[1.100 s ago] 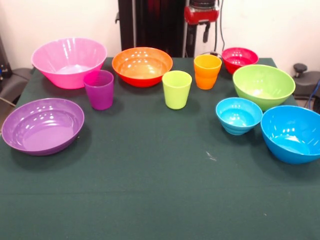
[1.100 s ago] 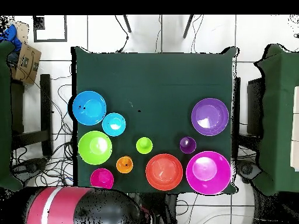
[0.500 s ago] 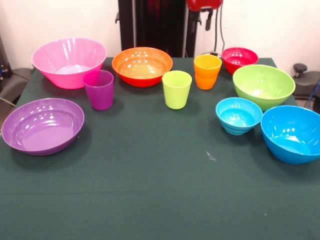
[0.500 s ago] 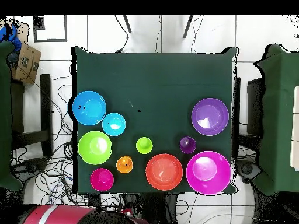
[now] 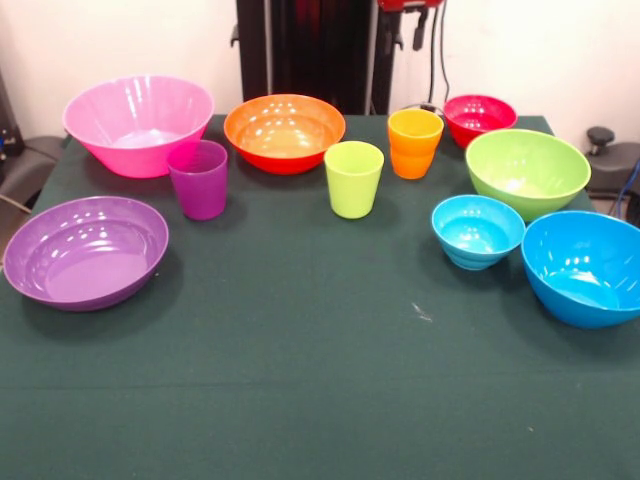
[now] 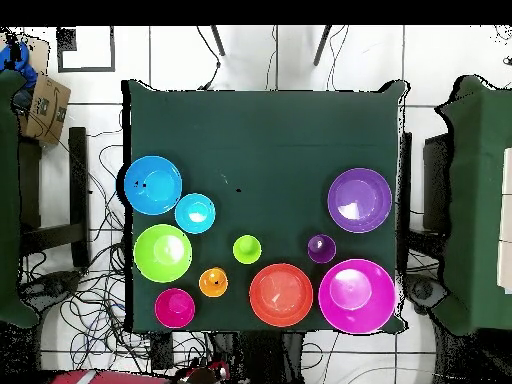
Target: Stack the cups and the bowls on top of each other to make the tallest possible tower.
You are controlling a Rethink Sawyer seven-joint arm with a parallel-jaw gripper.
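Note:
All cups and bowls stand apart and upright on the green tablecloth (image 5: 320,380), none stacked. The back row holds the pink bowl (image 5: 138,120), orange bowl (image 5: 284,130), orange cup (image 5: 414,142) and red bowl (image 5: 479,115). In front of them are the purple cup (image 5: 198,178) and lime cup (image 5: 353,178). The shallow purple bowl (image 5: 85,250) lies at the left. At the right are the lime green bowl (image 5: 527,170), small light blue bowl (image 5: 477,228) and big blue bowl (image 5: 585,265). Only the gripper's (image 5: 408,25) lower end shows at the top edge, high above the orange cup.
From above, the red arm (image 6: 95,378) lies past the table's bottom edge. A cardboard box (image 6: 45,105) sits at the upper left, cables cover the floor, and dark covered furniture (image 6: 480,200) flanks the table.
The gripper has risen toward the top edge of the front view. From above, the red arm has drawn back toward the bottom edge. Cups and bowls have not moved.

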